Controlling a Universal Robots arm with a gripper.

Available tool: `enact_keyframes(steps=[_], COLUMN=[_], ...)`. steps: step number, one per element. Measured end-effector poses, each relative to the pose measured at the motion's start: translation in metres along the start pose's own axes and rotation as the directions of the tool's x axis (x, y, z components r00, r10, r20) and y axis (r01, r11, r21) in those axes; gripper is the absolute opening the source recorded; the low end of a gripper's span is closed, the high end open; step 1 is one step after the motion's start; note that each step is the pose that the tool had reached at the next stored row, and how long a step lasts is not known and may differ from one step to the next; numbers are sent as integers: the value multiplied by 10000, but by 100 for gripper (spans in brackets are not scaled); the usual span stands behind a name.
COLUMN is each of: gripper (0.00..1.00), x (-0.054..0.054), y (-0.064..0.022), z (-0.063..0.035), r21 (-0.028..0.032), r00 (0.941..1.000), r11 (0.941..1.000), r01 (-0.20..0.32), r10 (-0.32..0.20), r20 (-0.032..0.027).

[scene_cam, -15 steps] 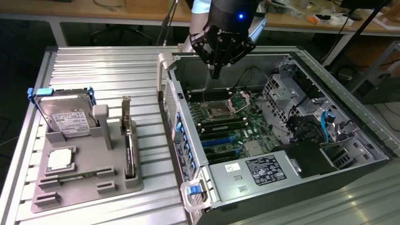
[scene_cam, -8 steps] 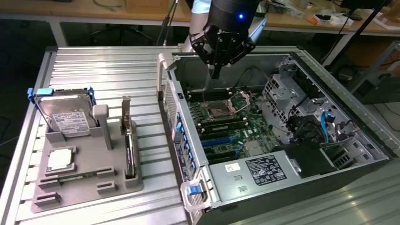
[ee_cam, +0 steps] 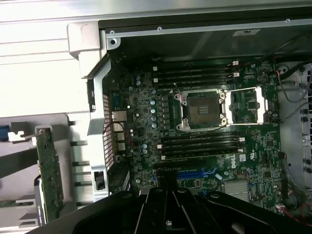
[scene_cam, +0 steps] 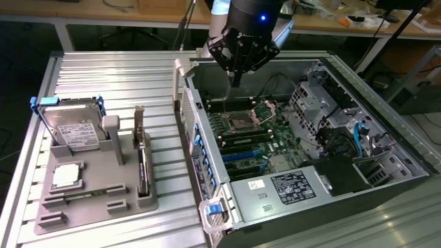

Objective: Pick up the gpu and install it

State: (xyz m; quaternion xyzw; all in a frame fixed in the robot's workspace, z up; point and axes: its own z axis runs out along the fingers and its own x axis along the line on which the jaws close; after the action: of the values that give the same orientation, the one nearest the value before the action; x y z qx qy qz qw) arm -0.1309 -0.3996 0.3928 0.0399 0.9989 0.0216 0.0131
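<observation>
Black jaws pressed together, gripping nothing, over the open computer case (scene_cam: 386, 129). gpu (scene_cam: 142, 168) stands on edge in a grey holder (scene_cam: 90, 181), at the exterior view's left; long axis parallels the case wall, silver bracket (scene_cam: 140, 116) at far end

The gripper (scene_cam: 236, 80) is pointed straight down, and its dark fingers (ee_cam: 157, 210) are drawn together into a closed tip, with nothing clamped between them. Directly above the gripper the black wrist housing (scene_cam: 249, 23) is seen, with a small blue light (scene_cam: 263, 18) lit on it. Higher still, the arm (scene_cam: 220, 7) is cut off by the frame.
</observation>
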Motion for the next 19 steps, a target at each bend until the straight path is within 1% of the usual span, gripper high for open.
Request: enact_keyframes(steps=[6,19], gripper=[11,11], x=[54,115], y=[-28,-54], z=[-2,-4], r21=[-1,-1], r00=[10000,10000], r11=[10000,10000], r01=[0,0], r10=[0,0], r20=[1,0])
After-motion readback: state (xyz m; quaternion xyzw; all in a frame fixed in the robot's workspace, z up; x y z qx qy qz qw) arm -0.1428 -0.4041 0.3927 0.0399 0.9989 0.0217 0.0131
